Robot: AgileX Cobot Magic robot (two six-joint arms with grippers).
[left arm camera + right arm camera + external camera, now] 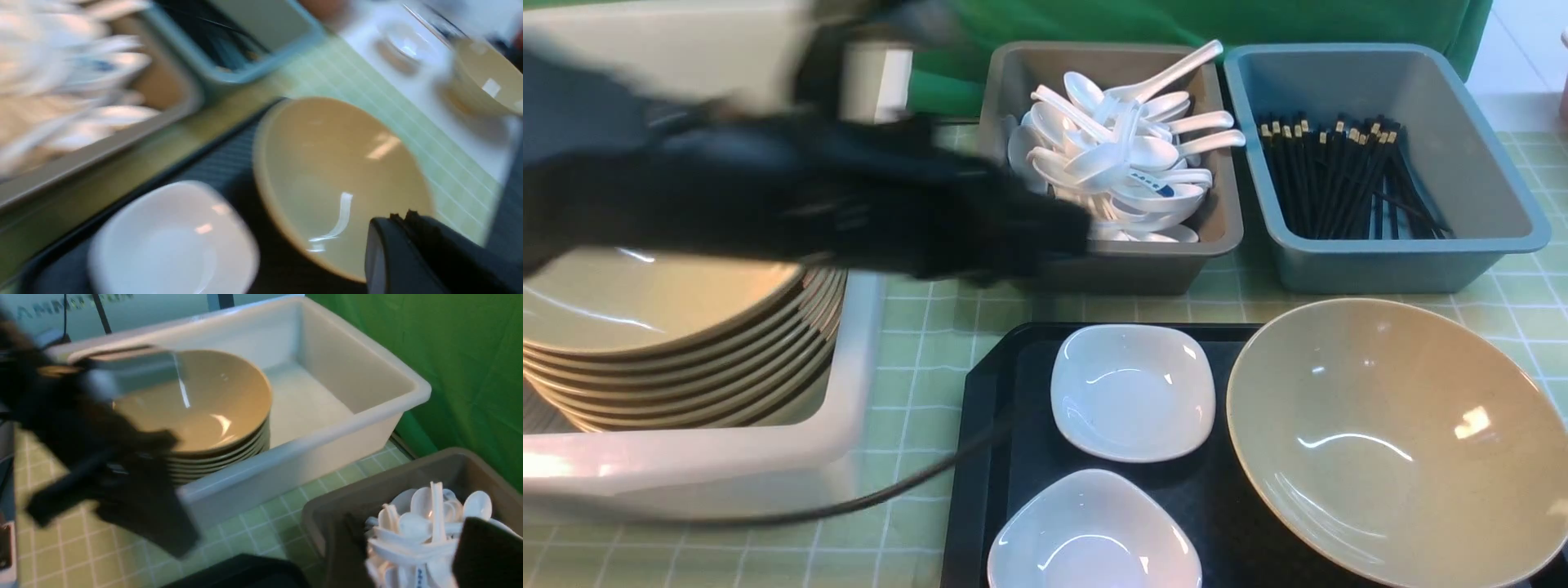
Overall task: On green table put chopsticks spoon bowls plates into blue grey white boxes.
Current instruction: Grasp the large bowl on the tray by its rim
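Note:
My left gripper (1070, 233) reaches, blurred, across the front of the grey box (1217, 233) of white spoons (1127, 155). In the left wrist view its fingers (402, 218) are pressed together with nothing between them, above the large tan bowl (335, 175). That bowl (1388, 441) and two white square dishes (1131, 392) (1094, 535) sit on the black tray (988, 457). My right gripper (408, 539) is open off to the right of the spoons (421, 522); it is out of the front view. Black chopsticks (1339, 175) lie in the blue box (1494, 188). Tan bowls (670, 327) are stacked in the white box (849, 392).
A black cable (890, 490) crosses the green checked cloth between the white box and the tray. The white box (339, 428) has bare floor beside its bowl stack (212, 400). My blurred left arm (102, 457) shows in front of it. A green backdrop stands behind the boxes.

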